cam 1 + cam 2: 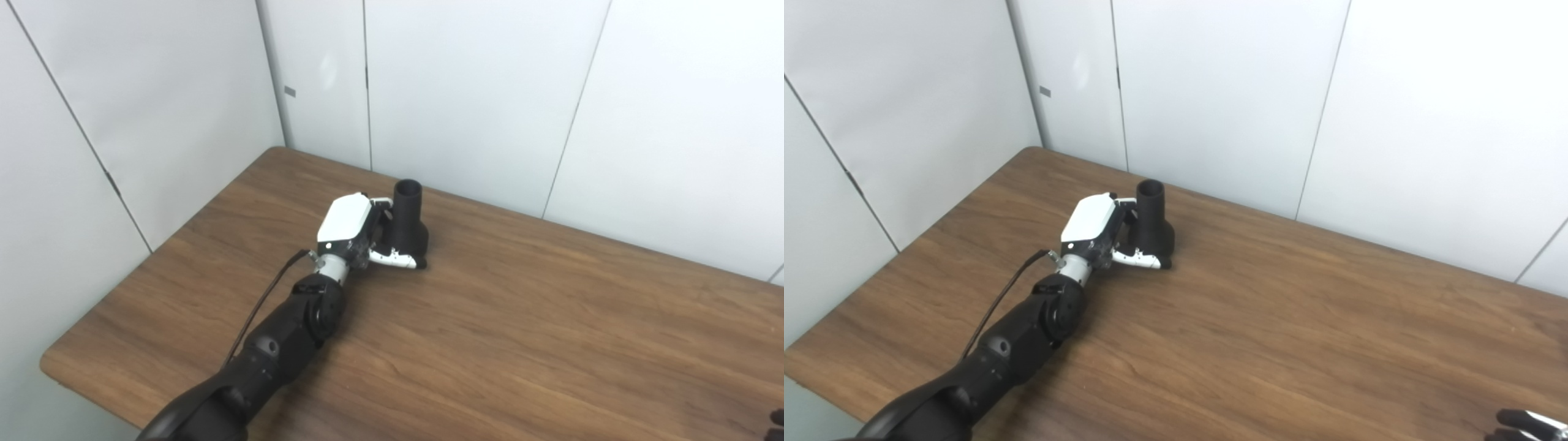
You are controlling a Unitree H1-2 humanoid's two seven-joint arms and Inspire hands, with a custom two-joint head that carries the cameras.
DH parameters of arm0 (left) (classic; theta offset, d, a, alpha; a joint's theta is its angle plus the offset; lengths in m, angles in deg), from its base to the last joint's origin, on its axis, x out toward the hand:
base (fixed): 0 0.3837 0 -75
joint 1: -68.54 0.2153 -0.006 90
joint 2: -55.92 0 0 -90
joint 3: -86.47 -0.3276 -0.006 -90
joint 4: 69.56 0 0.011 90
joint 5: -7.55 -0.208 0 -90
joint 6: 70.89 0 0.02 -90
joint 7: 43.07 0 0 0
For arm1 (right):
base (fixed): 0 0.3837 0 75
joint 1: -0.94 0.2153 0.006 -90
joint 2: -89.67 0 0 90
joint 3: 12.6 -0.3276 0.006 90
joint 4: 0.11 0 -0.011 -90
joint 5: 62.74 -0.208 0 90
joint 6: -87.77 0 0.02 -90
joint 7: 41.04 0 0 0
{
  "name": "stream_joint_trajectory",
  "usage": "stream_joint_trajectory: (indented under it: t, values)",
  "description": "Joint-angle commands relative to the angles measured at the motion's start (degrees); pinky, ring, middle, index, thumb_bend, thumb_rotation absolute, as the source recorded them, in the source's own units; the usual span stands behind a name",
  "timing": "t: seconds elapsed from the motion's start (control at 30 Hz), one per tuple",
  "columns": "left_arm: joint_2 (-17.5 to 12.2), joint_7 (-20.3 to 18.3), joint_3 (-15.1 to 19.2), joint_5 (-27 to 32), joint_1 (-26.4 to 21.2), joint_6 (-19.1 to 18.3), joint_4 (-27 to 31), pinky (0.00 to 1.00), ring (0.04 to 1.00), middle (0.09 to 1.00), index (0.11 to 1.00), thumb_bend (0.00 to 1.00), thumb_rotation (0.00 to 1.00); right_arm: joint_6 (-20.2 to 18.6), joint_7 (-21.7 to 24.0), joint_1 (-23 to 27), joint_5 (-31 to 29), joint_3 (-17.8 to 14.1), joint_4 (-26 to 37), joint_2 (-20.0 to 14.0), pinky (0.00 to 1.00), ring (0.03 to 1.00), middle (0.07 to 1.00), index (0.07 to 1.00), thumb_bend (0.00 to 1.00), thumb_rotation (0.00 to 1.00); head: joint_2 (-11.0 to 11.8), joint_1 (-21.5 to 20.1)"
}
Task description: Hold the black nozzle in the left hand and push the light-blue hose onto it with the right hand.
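The black nozzle [409, 222] stands upright on the wooden table [527, 318], narrow tube end up, near the back left. My left hand [358, 231] is wrapped around its wide base from the left. The thumb [397, 259] lies across the front of the base, and the fingers reach behind the neck. In the right eye view the same grasp shows on the nozzle [1153, 215]. Only dark fingertips of my right hand [1525, 424] show at the bottom right corner, so I cannot tell how that hand stands. No light-blue hose is in view.
White wall panels [490, 92] close off the table's back and left sides, just behind the nozzle. The table's left edge and rounded front-left corner [52, 361] lie beside my left arm. Bare wood stretches to the right of the nozzle.
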State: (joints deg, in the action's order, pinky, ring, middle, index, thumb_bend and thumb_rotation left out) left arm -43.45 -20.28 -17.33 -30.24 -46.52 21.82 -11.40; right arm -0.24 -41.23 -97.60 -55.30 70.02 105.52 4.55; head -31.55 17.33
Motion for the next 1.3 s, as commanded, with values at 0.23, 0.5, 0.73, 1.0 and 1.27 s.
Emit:
stream_joint_trajectory:
  t: [0.23,0.5,0.73,1.0,1.27]
  values:
    - [0.1,-1.97,-1.6,0.84,5.25,7.36,1.8,0.13,0.175,0.472,0.485,0.52,0.0,-3.47,-2.26,3.62,-0.76,-3.18,8.28,0.58,0.5,0.63,0.664,0.612,0.2,0.21,0.09,-11.5]
    - [-0.11,-2.26,-2.49,-0.09,5.69,17.22,4.32,0.16,0.212,0.456,0.495,0.52,0.0,-6.52,-4.93,5.77,4.22,-6.58,12.07,-0.11,0.53,0.643,0.676,0.619,0.25,0.01,0.57,-17.98]
    - [1.78,-0.64,-4.29,-4.08,6.65,22.0,7.24,0.07,0.114,0.241,0.484,0.52,0.03,-8.84,-6.2,7.91,5.07,-10.44,13.64,-1.13,0.53,0.634,0.665,0.619,0.23,0.0,1.07,-20.62]
    - [4.91,-0.43,-6.38,-7.72,9.45,22.51,10.37,0.11,0.167,0.275,0.485,0.52,0.04,-6.97,-12.82,11.52,15.31,-12.61,10.65,-2.52,0.38,0.514,0.577,0.622,0.44,0.02,1.7,-22.16]
    - [7.39,4.83,-11.71,-14.45,9.26,24.07,7.96,0.11,0.171,0.472,0.483,0.52,0.0,-4.96,-16.69,15.36,16.02,-13.67,5.1,-4.08,0.54,0.684,0.726,0.698,0.71,0.3,2.12,-22.96]
